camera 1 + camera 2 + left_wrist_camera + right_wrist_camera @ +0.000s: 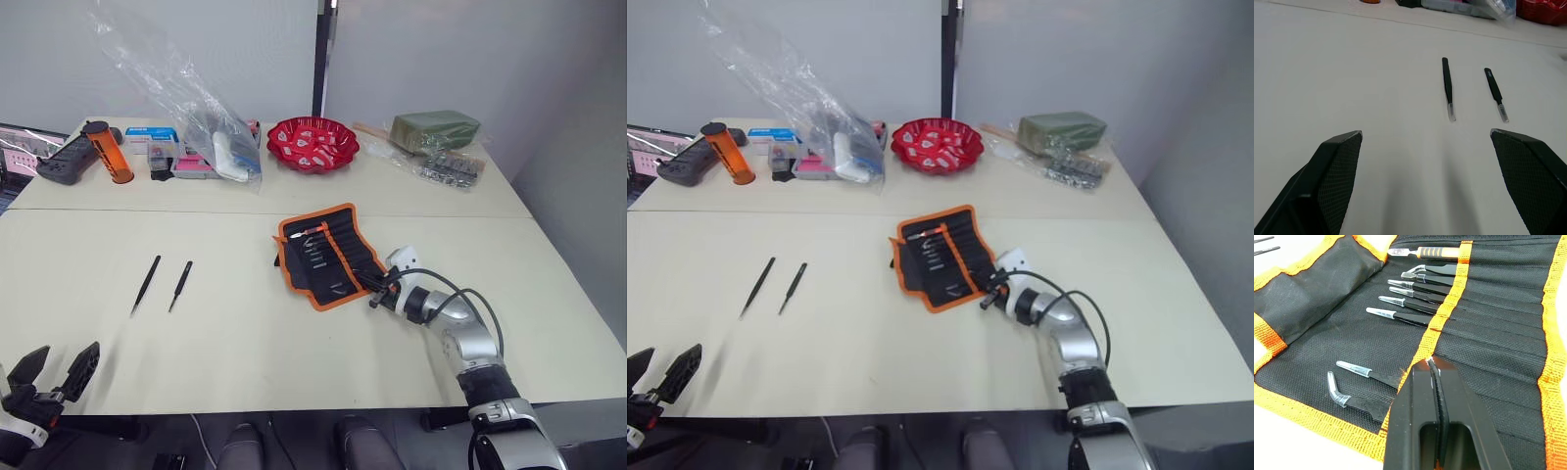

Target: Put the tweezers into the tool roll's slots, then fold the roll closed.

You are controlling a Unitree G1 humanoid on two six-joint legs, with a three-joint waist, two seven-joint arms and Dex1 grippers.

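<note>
Resting on the tool roll (pixel 328 255), the right pincer (pixel 1434 369) is pressed together at the orange-edged slots (pixel 1442 316). Left pincer (pixel 1425 139) gapes wide; two tweezers (pixel 146 284) lie at its 1 o'clock on the bench (pixel 245 343).

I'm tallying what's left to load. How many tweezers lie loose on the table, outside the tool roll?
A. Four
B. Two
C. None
B: two loose tweezers lie side by side on the table, far left of the open tool roll.

2 tweezers (pixel 146 284) lie loose beside 1 tool roll (pixel 329 255).
</note>
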